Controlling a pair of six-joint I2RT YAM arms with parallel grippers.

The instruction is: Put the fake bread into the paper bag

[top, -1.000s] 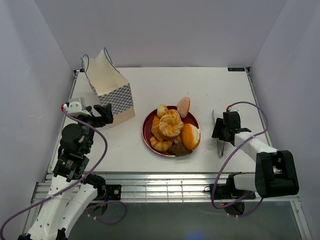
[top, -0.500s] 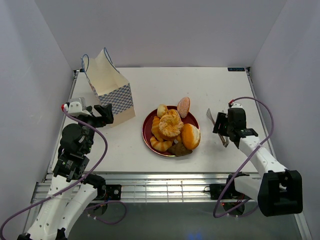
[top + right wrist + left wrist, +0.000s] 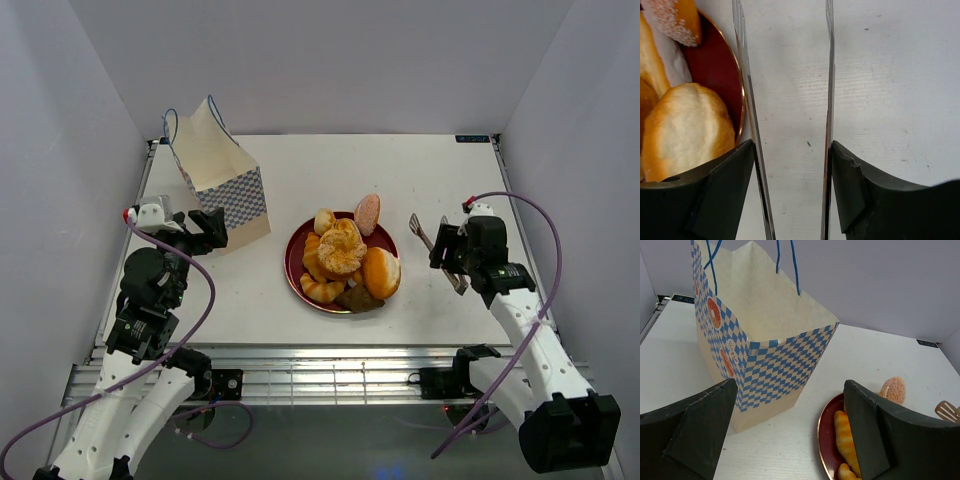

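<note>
The paper bag (image 3: 215,175) stands at the far left corner of the worktop (image 3: 400,170). It is cream-tan with a blue-and-white checkered band below the rim and thin blue cord handles, and its mouth is open upward.

The left hand (image 3: 208,228) hangs just beside the near side of the bag. Its fingers are spread wide and hold nothing. In the left wrist view the bag fills the gap between the two fingers (image 3: 695,425).

The fake bread (image 3: 342,250) is piled on a dark red round plate (image 3: 292,262) at the middle of the worktop, well apart from the left hand:
- golden-brown round buns in the centre
- a croissant (image 3: 322,290) at the near left rim
- a dark brown piece (image 3: 358,298) at the near rim
- a pinkish bun (image 3: 368,212) leaning on the far rim

The right hand (image 3: 447,258) is near the right edge of the worktop, to the right of the plate. It grips metal tongs (image 3: 420,230) by the outer faces of both blades. The blades stand apart. In the right wrist view the left blade lies along the plate's right rim, beside a large bun (image 3: 687,130).
</note>
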